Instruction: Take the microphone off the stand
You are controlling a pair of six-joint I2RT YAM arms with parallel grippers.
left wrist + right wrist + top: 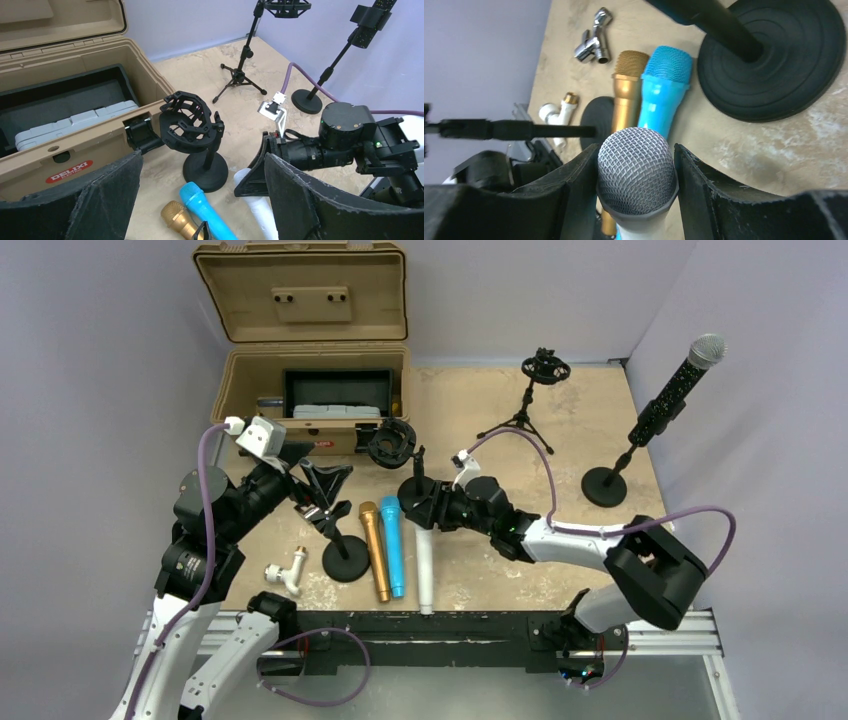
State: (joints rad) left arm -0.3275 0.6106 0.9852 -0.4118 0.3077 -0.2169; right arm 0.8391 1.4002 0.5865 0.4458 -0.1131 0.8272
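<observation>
A beige, mottled tabletop [580, 420] is filling the scene, with pale lavender walls [100, 390] meeting in a corner behind it. An open tan hard plastic case [300, 300] is sitting at the back left. At the far right, a black glittery microphone with a silver mesh head [675, 390] is leaning in the clip of a black round-based stand [604, 487], well apart from both arms. Near the middle front, a gold microphone [375, 550] and a bright blue microphone [393, 545] are lying side by side, and a white microphone with a silver mesh head [424, 575] is held beside them. The right gripper [420, 502] is moving low above the table, its jaws pressing against both sides of the white microphone's mesh head. The left gripper [318, 488] is hovering near the top of a short black stand with a round base [345, 558], its jaws standing wide apart, gripping nothing. A black tripod stand [525, 415] is standing at the back, and a black shock-mount stand [392, 443] is standing just in front of the case.
</observation>
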